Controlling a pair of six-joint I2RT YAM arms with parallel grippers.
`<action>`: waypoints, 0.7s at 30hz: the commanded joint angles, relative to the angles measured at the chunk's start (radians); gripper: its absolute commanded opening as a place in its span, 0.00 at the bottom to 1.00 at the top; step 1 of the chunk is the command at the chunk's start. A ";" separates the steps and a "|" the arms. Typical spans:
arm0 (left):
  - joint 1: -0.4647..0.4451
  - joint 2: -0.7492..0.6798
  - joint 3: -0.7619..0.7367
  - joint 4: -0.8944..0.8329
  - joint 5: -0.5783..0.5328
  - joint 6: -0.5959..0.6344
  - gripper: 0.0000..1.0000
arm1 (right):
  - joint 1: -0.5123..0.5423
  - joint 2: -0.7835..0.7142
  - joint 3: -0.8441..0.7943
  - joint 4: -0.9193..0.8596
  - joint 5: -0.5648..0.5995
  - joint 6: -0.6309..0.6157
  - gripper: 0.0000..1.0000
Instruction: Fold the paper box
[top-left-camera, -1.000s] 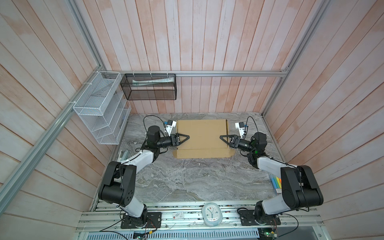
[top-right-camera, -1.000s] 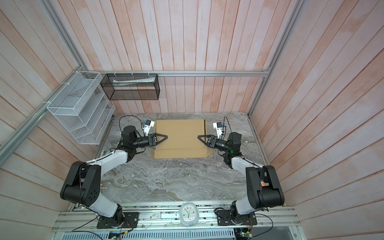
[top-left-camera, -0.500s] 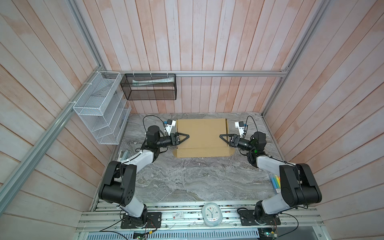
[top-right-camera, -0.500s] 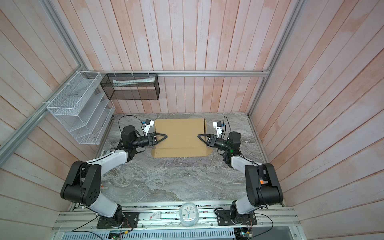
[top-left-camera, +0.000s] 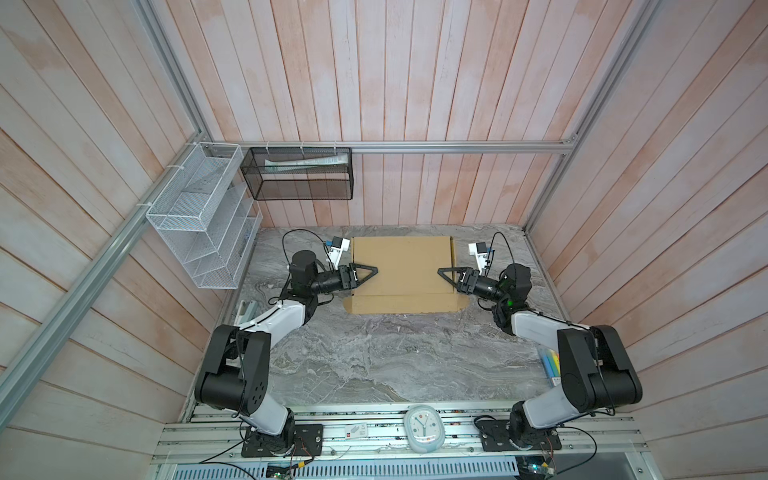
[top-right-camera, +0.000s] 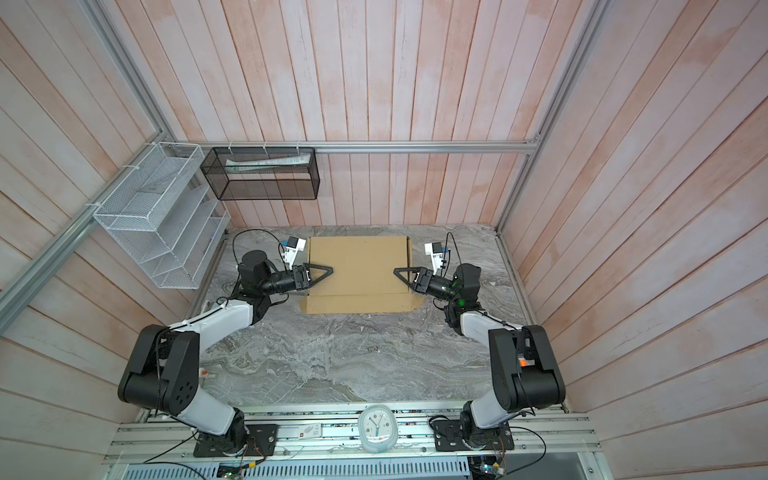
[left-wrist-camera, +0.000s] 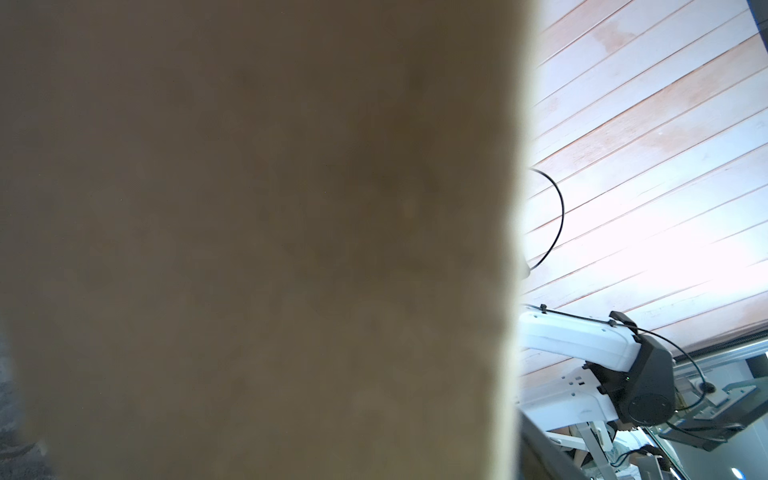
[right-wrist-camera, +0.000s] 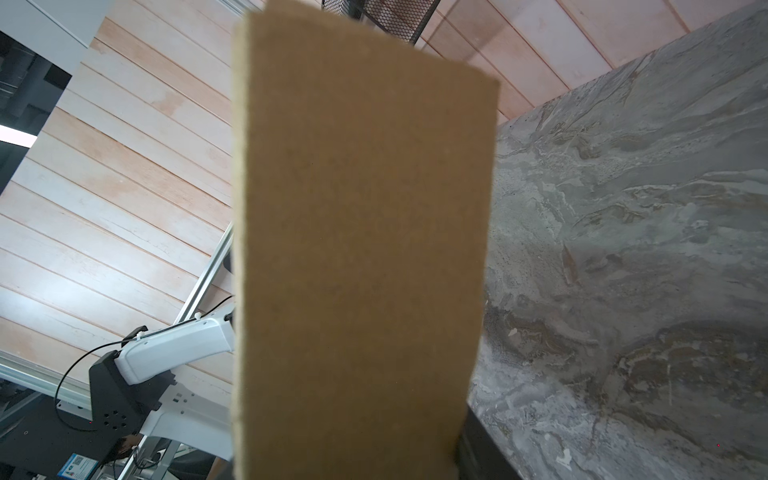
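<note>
Currently the paper box is held up in the air above the far middle of the worktop, broad face up, with a flap spread flat along its near edge. From the left side, the left tool reaches over the box's left edge; from the right side, the right tool reaches over its right edge. Their tips point at each other, well apart. Brown cardboard blocks both wrist views close-up, blurred in the left one. Jaw width of either tool: cannot tell. Grip on the box: cannot tell.

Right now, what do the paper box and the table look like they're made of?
The paper box: plain brown cardboard, matte and unprinted, with a dull fibrous face. The table: grey with pale veins, marble or stone-look laminate; cannot tell which.
</note>
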 joint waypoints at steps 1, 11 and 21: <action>-0.008 -0.049 -0.017 0.082 0.054 -0.007 0.80 | 0.017 0.007 -0.014 0.015 0.009 0.007 0.39; 0.011 -0.075 -0.040 0.099 0.066 -0.015 0.72 | 0.000 0.009 -0.026 0.027 0.015 0.025 0.37; 0.020 -0.079 -0.049 0.112 0.072 -0.023 0.70 | -0.006 0.030 -0.025 0.032 0.017 0.033 0.36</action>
